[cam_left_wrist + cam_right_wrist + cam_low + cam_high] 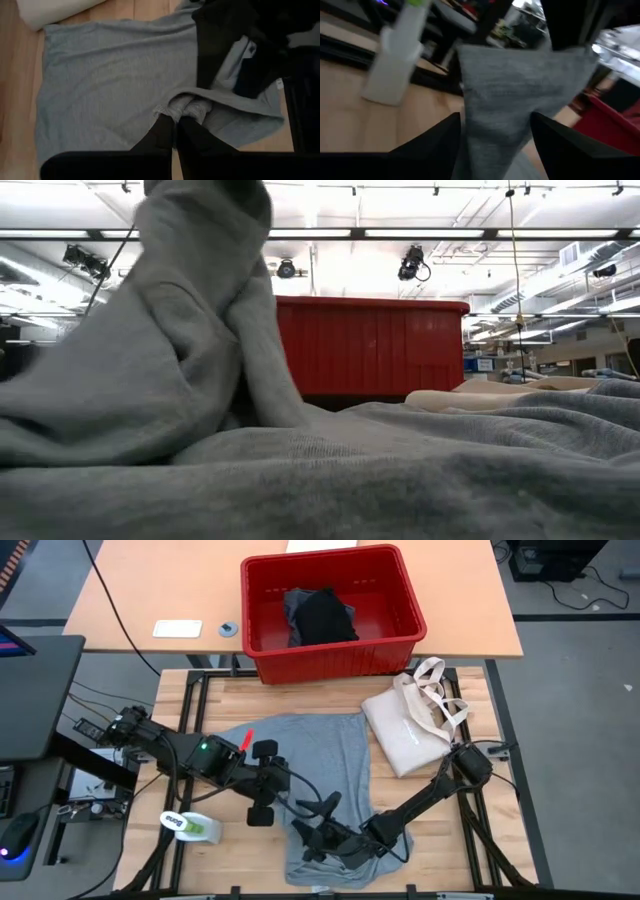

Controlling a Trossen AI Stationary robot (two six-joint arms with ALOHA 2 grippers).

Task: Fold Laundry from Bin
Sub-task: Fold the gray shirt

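Left fingers (pixel 176 131) pinch the grey T-shirt (pixel 320 765) hem; right fingers (pixel 495 127) are closing on the cloth. Better to lift evenly, keeping cloth taut.

Even, bright overhead light falls on my table (pixel 300 690) from above, with only soft shadows under my arms. Rows of ceiling strip lights (pixel 420 232) glare white in the level view, where the grey T-shirt (pixel 330 470) looms close and soft-focused. My right wrist view is smeared with motion blur. My left wrist view is dimmer, its near edge dark.
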